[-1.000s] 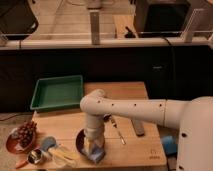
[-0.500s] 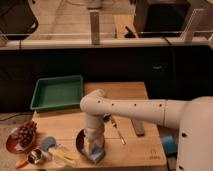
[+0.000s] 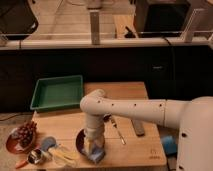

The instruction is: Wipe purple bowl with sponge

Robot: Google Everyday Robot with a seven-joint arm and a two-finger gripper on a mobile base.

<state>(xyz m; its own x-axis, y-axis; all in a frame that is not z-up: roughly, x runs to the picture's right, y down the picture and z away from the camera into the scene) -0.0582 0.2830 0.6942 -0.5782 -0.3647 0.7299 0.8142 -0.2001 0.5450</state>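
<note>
The purple bowl (image 3: 81, 143) sits near the front edge of the wooden table, mostly covered by my arm. My gripper (image 3: 93, 146) points down at a slant into the bowl. A yellow and blue sponge (image 3: 96, 153) shows at the gripper's tip, down in the bowl. The white arm reaches in from the right and bends down over the bowl.
A green tray (image 3: 57, 92) lies at the back left. A red plate with grapes (image 3: 25, 134) is at the front left. A metal cup (image 3: 35, 156), a blue item (image 3: 47, 144) and bananas (image 3: 62, 155) lie left of the bowl. A spoon (image 3: 117, 130) and a grey bar (image 3: 137, 127) lie to its right.
</note>
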